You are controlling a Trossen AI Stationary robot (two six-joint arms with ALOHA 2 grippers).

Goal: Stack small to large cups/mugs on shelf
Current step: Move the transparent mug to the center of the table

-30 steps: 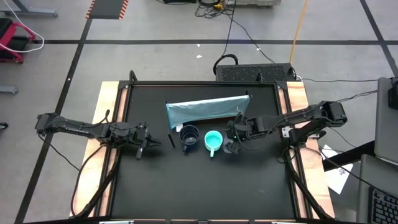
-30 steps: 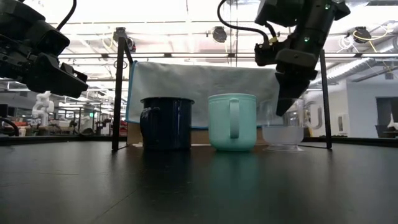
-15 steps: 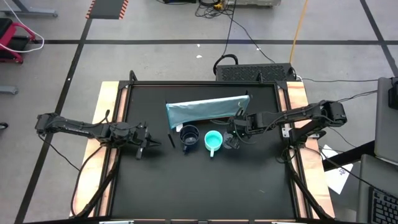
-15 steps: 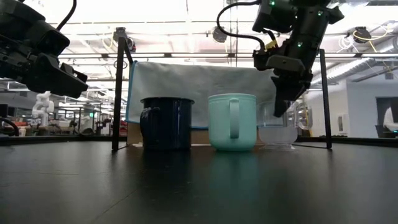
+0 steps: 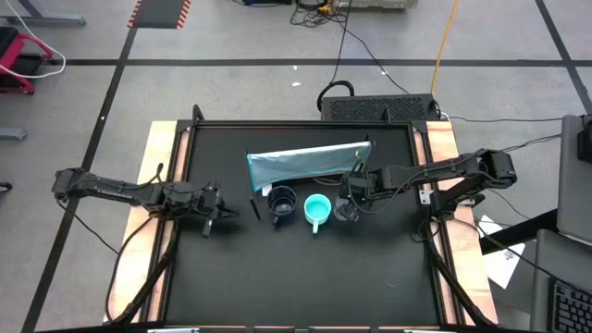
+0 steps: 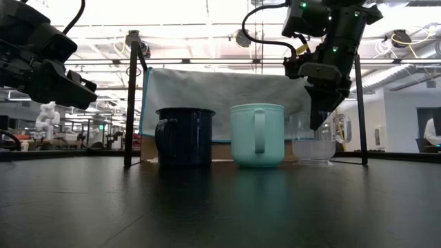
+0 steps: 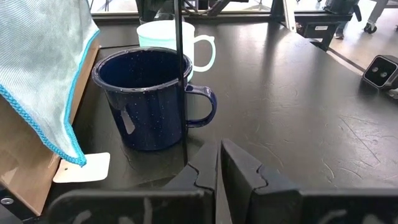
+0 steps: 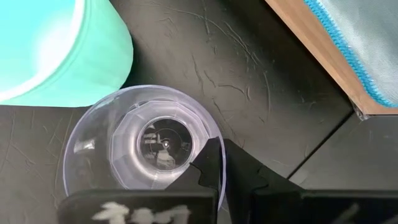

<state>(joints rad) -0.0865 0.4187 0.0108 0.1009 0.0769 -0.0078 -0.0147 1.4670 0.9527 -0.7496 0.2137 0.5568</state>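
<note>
The navy mug (image 5: 281,202), the turquoise mug (image 5: 317,209) and the clear mug (image 5: 349,212) stand in a row on the black table, just in front of the light blue-grey shelf (image 5: 310,165). My right gripper (image 8: 224,155) hangs over the clear mug (image 6: 315,143), shut on it. My left gripper (image 5: 218,220) is shut and empty at the table's left. It points at the navy mug (image 7: 152,99), a short way off. My right gripper holds the clear mug by its rim (image 8: 219,138), one finger inside the mug and one outside. The fingers come from above, pointing down. The mug is upright, and its base (image 6: 313,162) seems to rest on the table.
Thin black upright rods (image 6: 131,96) (image 6: 358,103) stand at either end of the shelf. A white tag (image 7: 84,168) lies at the shelf's left end. The wide black table surface (image 5: 305,268) lies in front of the mugs.
My right gripper has gone a little toward the table's far edge, and the clear mug has shifted that way with it, closer to the shelf. The other two mugs have kept their places.
</note>
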